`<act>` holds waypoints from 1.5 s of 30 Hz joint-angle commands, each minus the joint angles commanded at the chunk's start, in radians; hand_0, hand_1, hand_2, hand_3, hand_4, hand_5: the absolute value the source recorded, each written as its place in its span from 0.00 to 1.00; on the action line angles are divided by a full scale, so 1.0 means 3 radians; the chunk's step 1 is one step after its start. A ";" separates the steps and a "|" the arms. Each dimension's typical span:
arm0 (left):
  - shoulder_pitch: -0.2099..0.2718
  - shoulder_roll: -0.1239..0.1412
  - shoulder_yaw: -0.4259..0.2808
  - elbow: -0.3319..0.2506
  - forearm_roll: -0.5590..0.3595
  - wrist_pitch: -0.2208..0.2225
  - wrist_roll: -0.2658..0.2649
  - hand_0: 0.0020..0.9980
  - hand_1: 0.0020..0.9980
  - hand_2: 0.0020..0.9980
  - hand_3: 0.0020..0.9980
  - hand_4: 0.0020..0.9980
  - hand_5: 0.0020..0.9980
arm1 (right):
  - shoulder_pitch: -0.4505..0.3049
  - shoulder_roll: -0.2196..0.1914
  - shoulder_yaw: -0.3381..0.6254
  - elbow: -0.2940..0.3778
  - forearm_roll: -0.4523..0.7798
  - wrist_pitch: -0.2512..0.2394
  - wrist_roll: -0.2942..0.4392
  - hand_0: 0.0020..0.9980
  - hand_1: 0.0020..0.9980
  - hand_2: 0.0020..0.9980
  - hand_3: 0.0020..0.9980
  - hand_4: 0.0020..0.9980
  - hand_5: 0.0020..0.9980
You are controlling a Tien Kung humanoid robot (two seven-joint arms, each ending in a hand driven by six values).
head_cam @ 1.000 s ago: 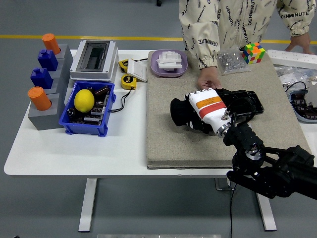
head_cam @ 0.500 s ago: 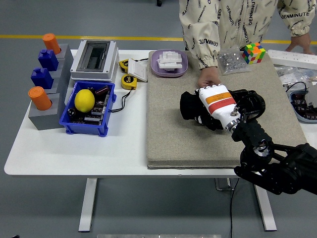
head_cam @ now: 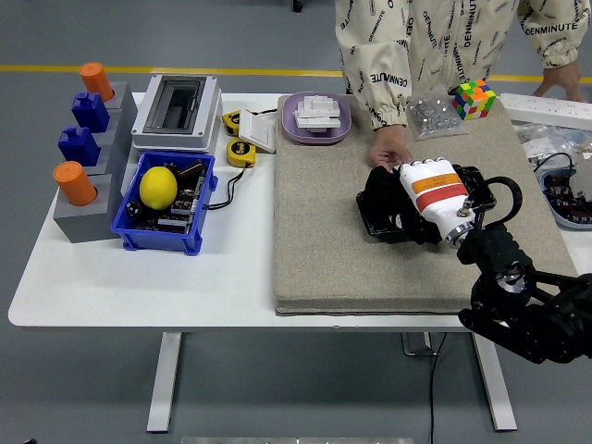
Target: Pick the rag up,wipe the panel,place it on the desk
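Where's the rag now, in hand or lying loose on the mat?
In hand. The black rag is bunched under the right hand, pressed against the black panel.

tabletop: white | right: beige mat | left: blue bin, grey block stand | far: grey box, yellow tape measures

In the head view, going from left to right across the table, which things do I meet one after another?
Grey block stand with orange and blue pegs → blue bin holding a yellow lemon → yellow tape measure → purple tray → black rag under the right hand → colourful cube.
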 joint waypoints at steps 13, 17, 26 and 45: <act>0.0017 -0.0002 0.0002 0.0006 -0.0006 -0.0001 0.0001 0.61 0.64 0.66 0.56 0.63 0.44 | -0.0098 -0.0122 0.0057 -0.0044 0.0007 0.0000 0.0018 0.30 0.42 0.44 0.46 0.96 0.03; 0.0008 0.0000 0.0011 -0.0003 -0.0006 -0.0003 0.0000 0.61 0.64 0.66 0.56 0.63 0.44 | -0.0128 -0.0156 0.0055 -0.0041 0.0003 0.0000 0.0023 0.30 0.42 0.44 0.46 0.96 0.03; 0.0024 0.0007 0.0026 0.0004 -0.0011 -0.0002 0.0000 0.61 0.64 0.66 0.56 0.63 0.44 | -0.0165 -0.0293 0.0153 -0.0062 -0.0025 0.0000 0.0022 0.30 0.42 0.44 0.46 0.96 0.03; 0.0025 0.0003 0.0016 0.0001 -0.0007 -0.0004 -0.0001 0.61 0.64 0.66 0.56 0.63 0.44 | -0.0199 -0.0520 0.0353 -0.0262 -0.0034 0.0000 0.0037 0.30 0.42 0.44 0.46 0.96 0.03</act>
